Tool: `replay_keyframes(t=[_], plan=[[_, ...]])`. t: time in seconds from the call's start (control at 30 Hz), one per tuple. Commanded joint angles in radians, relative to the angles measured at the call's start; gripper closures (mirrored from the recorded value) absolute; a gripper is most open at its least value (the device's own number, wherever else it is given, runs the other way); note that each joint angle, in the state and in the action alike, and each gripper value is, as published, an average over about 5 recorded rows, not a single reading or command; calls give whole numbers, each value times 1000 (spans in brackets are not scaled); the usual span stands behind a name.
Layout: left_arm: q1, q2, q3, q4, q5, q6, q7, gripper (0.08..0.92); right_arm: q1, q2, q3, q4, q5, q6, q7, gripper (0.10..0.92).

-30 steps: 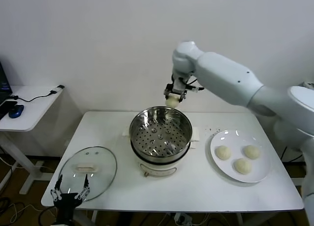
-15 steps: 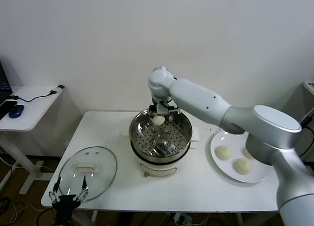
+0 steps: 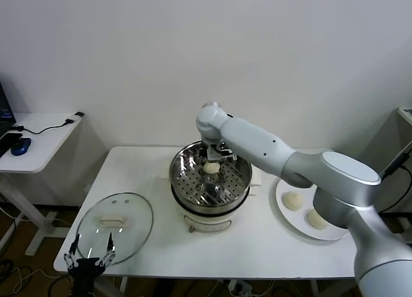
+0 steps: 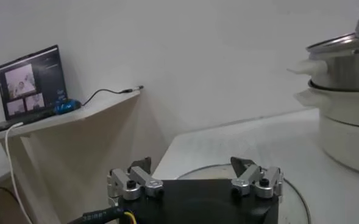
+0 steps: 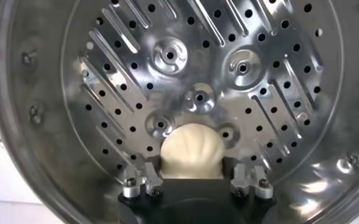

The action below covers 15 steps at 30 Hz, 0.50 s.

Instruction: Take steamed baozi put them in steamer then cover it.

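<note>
Since a second ago, the right gripper (image 3: 212,160) has dropped into the steamer (image 3: 239,181); its jaws now stand apart around the baozi (image 5: 193,150), near 12 o'clock. Dough sticking to a finger could drag it out. Left gripper (image 4: 194,181) hangs open, idle.

The right gripper (image 3: 212,156) is reaching into the round shiny stainless-steel steamer (image 3: 210,176), over a small cream-white dough bun (image 3: 211,168).

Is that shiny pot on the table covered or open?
Open. The steamer has no lid on; its holed floor shows, with one bun inside. The glass lid lies flat on the table beside it.
</note>
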Motion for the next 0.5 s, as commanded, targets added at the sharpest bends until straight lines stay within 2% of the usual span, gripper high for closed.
replay_keyframes(t=[0.03, 0.33, 0.5], plan=[[2, 0, 0, 2, 0, -1, -1, 177, -4, 8, 7, -15, -1, 6, 1, 216], [6, 0, 2, -2, 3, -1, -2, 177, 147, -78, -23, 74, 226, -16, -65, 203], [8, 0, 4, -8, 6, 1, -1, 177, 307, -196, -129, 88, 545, -163, -33, 203]])
